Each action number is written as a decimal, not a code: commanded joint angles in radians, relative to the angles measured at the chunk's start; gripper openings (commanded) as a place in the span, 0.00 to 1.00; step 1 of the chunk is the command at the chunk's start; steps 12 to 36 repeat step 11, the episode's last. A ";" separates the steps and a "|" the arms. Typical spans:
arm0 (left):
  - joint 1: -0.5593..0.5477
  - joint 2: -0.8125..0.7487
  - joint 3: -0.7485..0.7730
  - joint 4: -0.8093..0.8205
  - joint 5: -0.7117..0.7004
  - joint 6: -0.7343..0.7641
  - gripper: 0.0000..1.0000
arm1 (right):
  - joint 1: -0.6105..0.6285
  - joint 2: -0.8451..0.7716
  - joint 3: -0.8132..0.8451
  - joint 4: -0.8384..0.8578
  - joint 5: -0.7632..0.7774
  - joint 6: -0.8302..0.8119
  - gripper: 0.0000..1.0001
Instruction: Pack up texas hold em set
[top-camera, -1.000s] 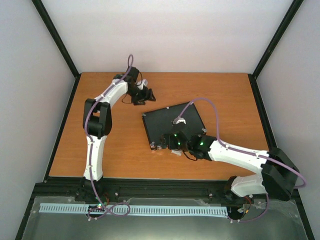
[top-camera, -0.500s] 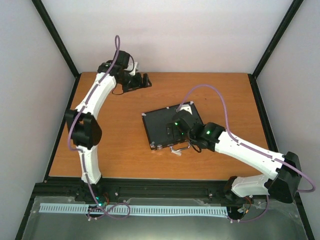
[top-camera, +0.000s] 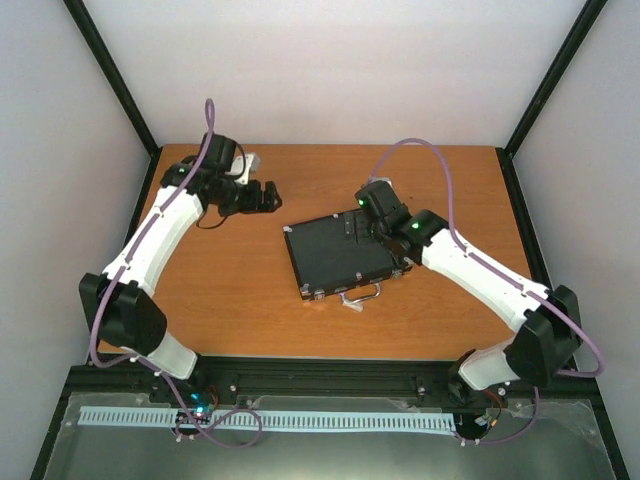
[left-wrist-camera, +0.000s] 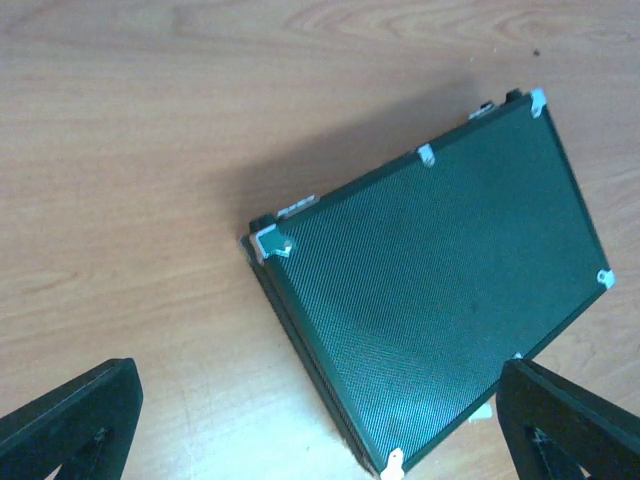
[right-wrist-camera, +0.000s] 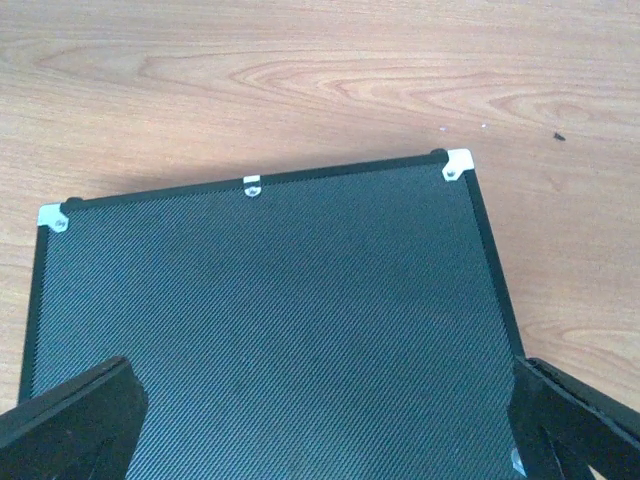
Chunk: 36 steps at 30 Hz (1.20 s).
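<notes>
Left gripper swung left; right gripper crossed briefcase; both wide open.

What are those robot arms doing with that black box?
The two robot arms are packing up a poker set. The black case lies shut and flat on the wooden table, with its silver handle on the side nearest the arms. The right gripper hovers open over the lid, holding nothing. The left gripper is open too, off to the case's left over bare table. No chips or cards are in sight.
</notes>
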 joint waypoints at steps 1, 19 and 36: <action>0.005 -0.094 -0.080 0.052 -0.017 0.013 1.00 | -0.053 0.059 0.081 -0.042 -0.005 -0.072 1.00; 0.005 -0.147 -0.121 0.054 -0.033 0.029 1.00 | -0.121 0.088 0.107 -0.034 -0.073 -0.064 1.00; 0.005 -0.147 -0.121 0.054 -0.033 0.029 1.00 | -0.121 0.088 0.107 -0.034 -0.073 -0.064 1.00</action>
